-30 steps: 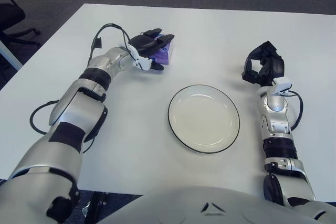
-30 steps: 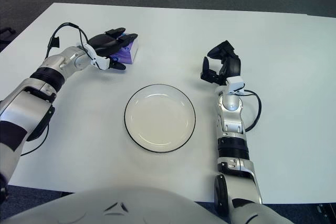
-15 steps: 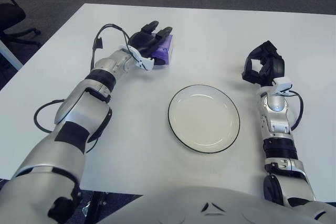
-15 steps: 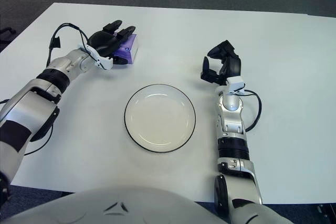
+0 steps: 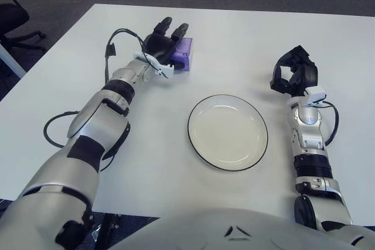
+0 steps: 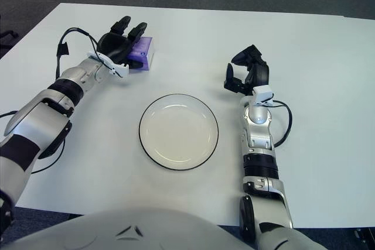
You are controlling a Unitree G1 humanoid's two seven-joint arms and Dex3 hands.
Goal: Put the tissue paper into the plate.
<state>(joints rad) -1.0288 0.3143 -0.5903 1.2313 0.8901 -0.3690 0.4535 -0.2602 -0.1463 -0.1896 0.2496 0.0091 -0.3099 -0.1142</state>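
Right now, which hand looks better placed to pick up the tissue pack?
The left hand. It is right at the purple tissue pack, fingers spread, nothing held. The right hand shows beyond the far side of the plate, away from the pack.

On the table [image 5: 234,33], the tissue pack [image 5: 181,54] lies behind-left of the plate [image 5: 227,132].

No text, label, brand, number or sign can be read anywhere in either view. The purple tissue packet [image 5: 181,54] at the far left of the worktop shows no legible print, and the plate [image 5: 227,132] bears no marking.
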